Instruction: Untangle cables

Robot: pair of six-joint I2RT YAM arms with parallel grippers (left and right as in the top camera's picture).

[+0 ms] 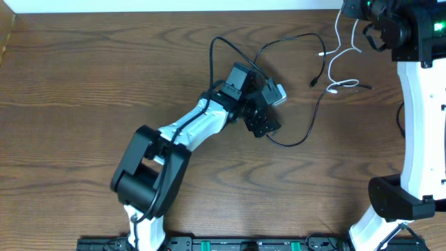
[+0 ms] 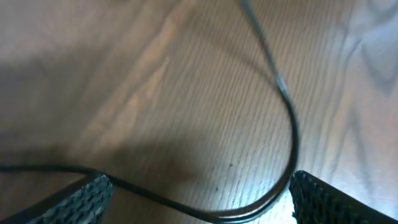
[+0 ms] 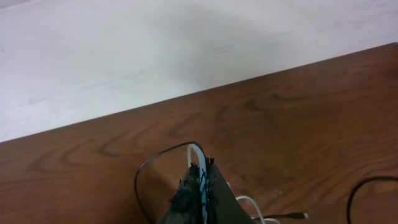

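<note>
my left tool (image 1: pixel 268 118) sits low over the middle of the wooden surface (image 1: pixel 83 84), its jaws spread wide and gripping nothing; from the left wrist camera i see one mesh-patterned finger (image 2: pixel 81 198) in each bottom corner, and the black cord (image 2: pixel 293 134) lies on the wood between them, curving in a loop and passing right by both fingers; from overhead the same cord loops out past the tool on its far side and its right; my right tool (image 3: pixel 199 186) is at the far right corner, close to the surface edge, jaws shut tight, with the white cord (image 3: pixel 193 149) arching up and pinched between them; the rest of that cord trails in curls on the wood nearby.
</note>
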